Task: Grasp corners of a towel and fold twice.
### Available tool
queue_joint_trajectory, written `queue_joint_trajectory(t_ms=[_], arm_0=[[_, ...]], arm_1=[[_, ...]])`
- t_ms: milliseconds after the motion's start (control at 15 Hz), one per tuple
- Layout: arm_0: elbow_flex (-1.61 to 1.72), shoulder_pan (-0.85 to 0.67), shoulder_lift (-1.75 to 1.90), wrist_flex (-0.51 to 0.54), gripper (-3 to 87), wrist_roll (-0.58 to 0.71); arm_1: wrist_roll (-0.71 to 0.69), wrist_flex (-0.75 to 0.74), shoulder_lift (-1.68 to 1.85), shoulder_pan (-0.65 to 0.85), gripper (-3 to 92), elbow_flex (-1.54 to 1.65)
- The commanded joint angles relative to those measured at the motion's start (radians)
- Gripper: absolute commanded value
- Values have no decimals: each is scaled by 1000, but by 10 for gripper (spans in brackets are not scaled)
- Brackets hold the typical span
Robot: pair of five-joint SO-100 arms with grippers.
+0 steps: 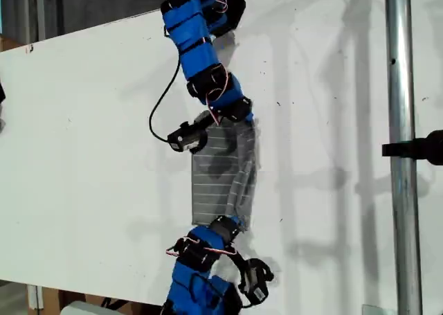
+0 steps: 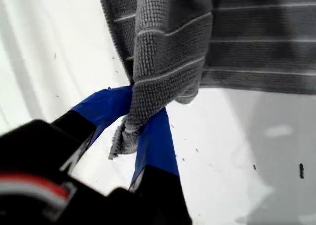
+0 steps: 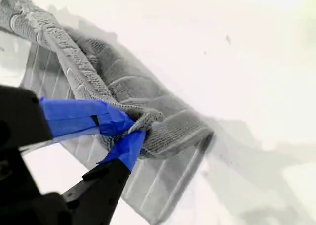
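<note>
Both arms run off the exterior view's edges. The blue tape on my first hand and my second hand covers the towel corners they pinch.

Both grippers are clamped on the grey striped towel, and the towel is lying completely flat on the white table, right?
Not quite. My first gripper and my second gripper are both clamped on the grey striped towel, but it is not completely flat. The second wrist view shows a pinched edge raised and doubled over the rest, and the first wrist view shows a bunched corner lifted off the white table.
</note>
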Motion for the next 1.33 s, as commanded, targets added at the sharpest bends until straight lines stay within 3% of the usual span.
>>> queue_joint_trajectory(t_ms=[0,333,533,800,933,1133,1267], arm_0=[[120,-186,106,-91,-29,66],[181,-554,140,-166,-29,291],[190,-620,249,-207,-29,354],[379,-549,419,-284,-29,324],[491,-476,393,-324,-29,256],[626,-385,305,-472,-29,175],[635,-359,215,-491,-29,133]], arm_1=[[-72,12,64,143,-2,31],[-299,-43,83,511,-2,84],[-397,-81,133,601,-2,55],[-431,-64,222,532,-2,91],[-380,-35,158,457,-2,114],[-293,-58,66,394,-2,181],[-262,-60,-2,371,-2,193]])
